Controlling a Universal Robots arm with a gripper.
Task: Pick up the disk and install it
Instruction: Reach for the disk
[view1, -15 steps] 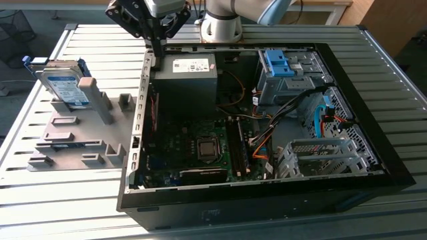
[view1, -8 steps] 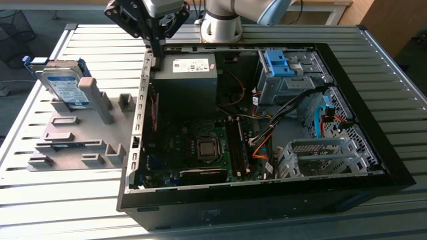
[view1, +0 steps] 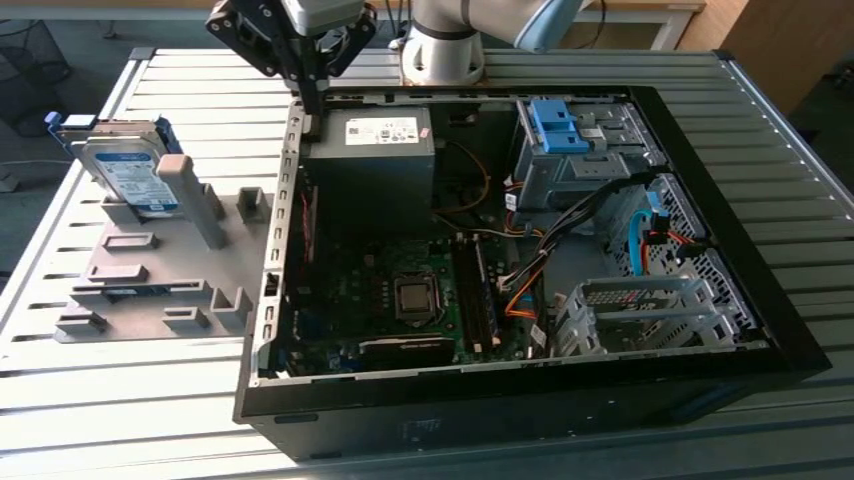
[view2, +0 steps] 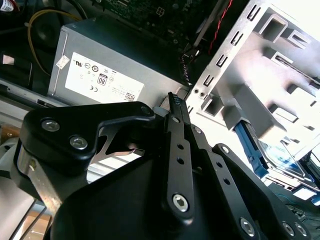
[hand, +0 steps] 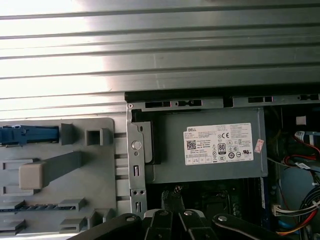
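Second wrist view: gripper (view2: 173, 102) with black fingers (view2: 179, 150) pressed together, nothing held between them. Tip hangs just beside the corner of the grey power supply (view2: 115, 70), over the side wall of the open computer case (view1: 283, 230). In the exterior view the gripper (view1: 310, 105) points down at that wall near the power supply (view1: 374, 150), at the case's far corner on the exterior view's left. Disk (view1: 127, 172) stands propped, slightly tilted, in a grey fixture (view1: 147, 275) on the slatted metal table (view1: 134, 400), outside the case on the exterior view's left, well apart from the gripper. Its blue frame shows in the first wrist view (hand: 25, 135).
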